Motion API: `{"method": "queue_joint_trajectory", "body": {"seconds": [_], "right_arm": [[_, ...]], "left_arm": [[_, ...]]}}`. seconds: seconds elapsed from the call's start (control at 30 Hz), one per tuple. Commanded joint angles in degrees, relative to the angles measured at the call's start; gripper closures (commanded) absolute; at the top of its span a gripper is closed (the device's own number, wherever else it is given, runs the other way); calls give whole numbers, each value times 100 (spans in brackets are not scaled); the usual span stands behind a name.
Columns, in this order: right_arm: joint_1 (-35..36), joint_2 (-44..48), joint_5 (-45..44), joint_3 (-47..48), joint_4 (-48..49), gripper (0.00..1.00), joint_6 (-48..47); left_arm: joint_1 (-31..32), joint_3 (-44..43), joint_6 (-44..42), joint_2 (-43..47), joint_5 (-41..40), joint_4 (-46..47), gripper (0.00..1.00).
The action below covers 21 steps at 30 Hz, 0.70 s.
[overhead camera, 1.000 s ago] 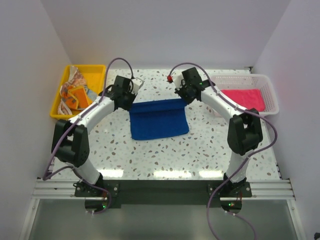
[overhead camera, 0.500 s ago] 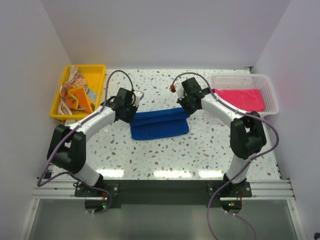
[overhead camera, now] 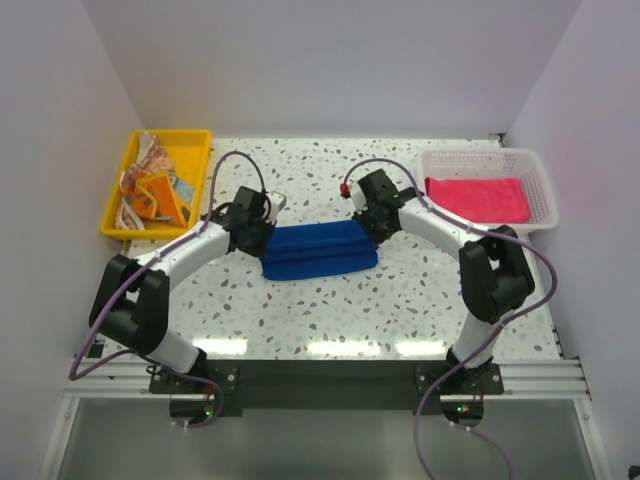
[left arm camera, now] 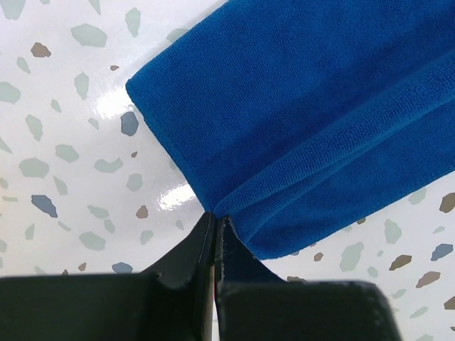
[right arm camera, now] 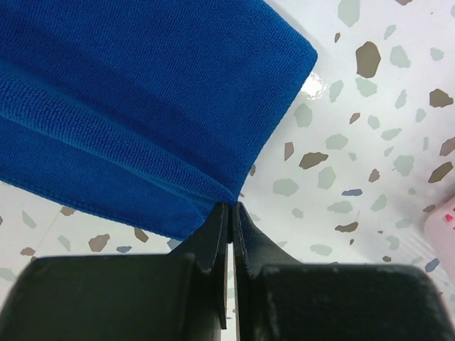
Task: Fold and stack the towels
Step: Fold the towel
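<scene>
**Fingers pinched shut on both ends of the blue towel, fold in hand**

My left fingers (left arm camera: 207, 231) are closed narrow on the turned-over edge of the blue towel (overhead camera: 320, 250) at its 9 o'clock end. My right fingers (right arm camera: 222, 220) are closed the same way on the 3 o'clock end. In each wrist view the cloth fans out toward 12 o'clock from the tips.

From above, the towel lies mid-bench with its long axis running 9 to 3, spanned between my two arms, so each arm is nearest its own end. The raised layer sits on the 12 o'clock side, the free near hem toward 6.

I judge the coming move to be a release of both ends, leaving the folded towel mid-bench.

Surroundings: the pink towel (overhead camera: 478, 198) lies in the white basket (overhead camera: 541, 186) at 2 o'clock, and the orange towels (overhead camera: 150, 190) are heaped in the yellow tray (overhead camera: 192, 137) at 10 o'clock. The bench (overhead camera: 330, 305) toward 6 shows nothing in the way.
</scene>
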<state>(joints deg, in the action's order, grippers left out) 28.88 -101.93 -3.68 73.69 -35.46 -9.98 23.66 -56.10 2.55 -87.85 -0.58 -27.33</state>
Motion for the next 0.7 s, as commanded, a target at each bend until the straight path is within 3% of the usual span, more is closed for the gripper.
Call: {"method": "queue_joint_trajectory", "body": {"seconds": [0.0, 0.4, 0.67], "right_arm": [[-6, 235, -273, -153, 57, 100, 180], [100, 270, -194, -452, 215, 100, 312], [91, 481, -361, -303, 154, 100, 356]], "left_arm": [[-2, 160, 88, 58, -145, 105, 100], [86, 521, 202, 216, 234, 237, 96], [95, 135, 176, 471, 75, -70, 96]]}}
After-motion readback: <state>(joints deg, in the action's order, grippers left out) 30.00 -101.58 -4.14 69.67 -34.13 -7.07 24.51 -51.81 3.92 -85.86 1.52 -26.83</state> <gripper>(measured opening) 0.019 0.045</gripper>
